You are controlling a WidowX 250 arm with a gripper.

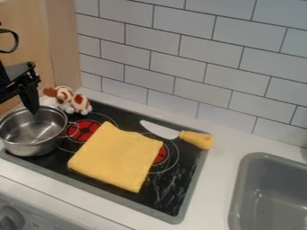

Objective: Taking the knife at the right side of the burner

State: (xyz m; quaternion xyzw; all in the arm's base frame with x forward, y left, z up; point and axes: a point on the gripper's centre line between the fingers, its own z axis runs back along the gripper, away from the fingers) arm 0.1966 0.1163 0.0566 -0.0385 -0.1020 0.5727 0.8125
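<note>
My black gripper [28,95] hangs at the left side of the camera view, above the metal pot and well to the left of the knife. Whether it is open or shut cannot be made out. The knife [196,139] has a yellow handle and a pale blade, and lies at the back right of the black stove top [165,193]. Its blade points left, past the back of the right burner [160,155], while the handle reaches the stove's right edge. A folded yellow cloth partly covers that burner.
The yellow cloth [117,156] spans the middle of the stove. A metal pot [33,132] stands at the left, with a brown-and-white plush toy [73,101] behind it. To the right is a grey sink [239,191]; a tiled wall [180,49] rises behind the counter.
</note>
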